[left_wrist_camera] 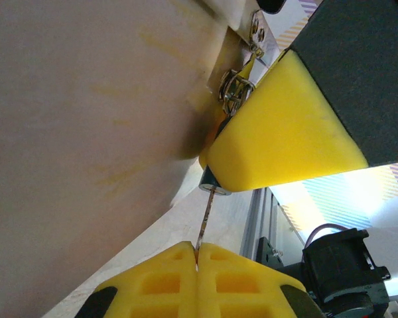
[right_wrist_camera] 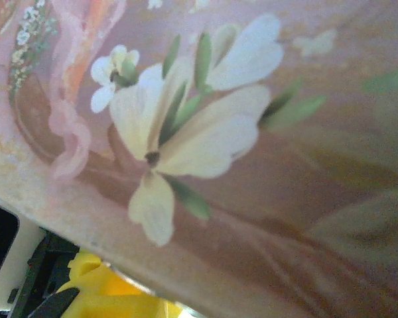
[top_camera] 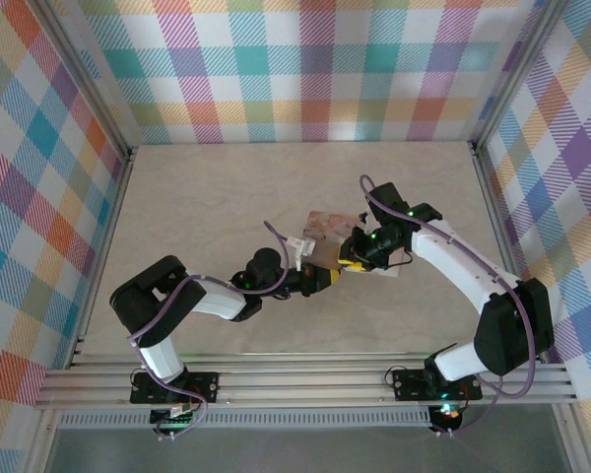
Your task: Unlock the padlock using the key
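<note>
**Key pinched and meeting the padlock, both grippers crowded at the box's near edge**

At the bottom of the top view, your arm bases sit on the aluminium rail (top_camera: 305,379). The strip of table (top_camera: 207,207) between the rail and the grippers is bare.

At lower centre, the left gripper (top_camera: 318,280) points up and right. The right gripper (top_camera: 353,258) sits just beside it, and the two are too close to tell apart from touching.

In the left wrist view, your left gripper's fingers (left_wrist_camera: 166,281) are pressed together at bottom centre, pinching the key (left_wrist_camera: 203,218). The thin blade runs straight up to the padlock (left_wrist_camera: 209,180), whose blue body peeks out beneath a yellow finger (left_wrist_camera: 285,132) of the right gripper. You cannot tell how far the key has entered.

With one right finger visible, lying over the padlock, that pincer is nearly closed.

Above the padlock, the metal hasp (left_wrist_camera: 233,91) sits on the box's edge. The box (top_camera: 327,227) has its plain side just beside the key on the left.

The right wrist view shows its flower-printed face (right_wrist_camera: 252,165), blurred and very close.

Beyond the box, the table is open to the plaid walls (top_camera: 305,69) at the far end and on both sides.
</note>
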Robot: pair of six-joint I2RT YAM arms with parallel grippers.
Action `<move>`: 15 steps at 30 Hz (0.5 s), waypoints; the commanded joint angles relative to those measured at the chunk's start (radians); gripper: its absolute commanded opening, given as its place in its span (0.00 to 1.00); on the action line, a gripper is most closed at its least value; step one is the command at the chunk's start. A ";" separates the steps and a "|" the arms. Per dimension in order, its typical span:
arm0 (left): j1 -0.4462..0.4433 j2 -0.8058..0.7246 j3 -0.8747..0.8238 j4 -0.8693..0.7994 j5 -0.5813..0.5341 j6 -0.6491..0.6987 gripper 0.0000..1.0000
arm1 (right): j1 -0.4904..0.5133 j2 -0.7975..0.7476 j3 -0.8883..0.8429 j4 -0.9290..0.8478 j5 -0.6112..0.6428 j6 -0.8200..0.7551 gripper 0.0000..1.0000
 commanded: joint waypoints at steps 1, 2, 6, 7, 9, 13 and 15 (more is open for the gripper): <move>-0.013 0.000 0.029 0.072 -0.017 -0.001 0.00 | 0.003 -0.020 -0.011 0.011 -0.052 -0.001 0.00; -0.012 -0.001 0.030 0.070 -0.023 -0.002 0.00 | 0.003 -0.020 -0.013 0.011 -0.054 -0.001 0.00; -0.013 -0.004 0.044 0.065 -0.043 -0.009 0.00 | 0.003 -0.022 -0.022 0.013 -0.056 -0.001 0.00; -0.013 -0.004 0.046 0.071 -0.046 -0.015 0.00 | 0.002 -0.022 -0.024 0.013 -0.055 0.000 0.00; -0.013 -0.007 0.038 0.098 -0.065 -0.028 0.00 | 0.003 -0.023 -0.025 0.013 -0.058 0.000 0.00; -0.012 -0.026 0.029 0.123 -0.084 -0.027 0.00 | 0.003 -0.025 -0.024 0.010 -0.074 0.003 0.00; -0.013 -0.040 0.027 0.100 -0.094 0.000 0.00 | 0.003 -0.025 -0.022 0.007 -0.088 0.006 0.00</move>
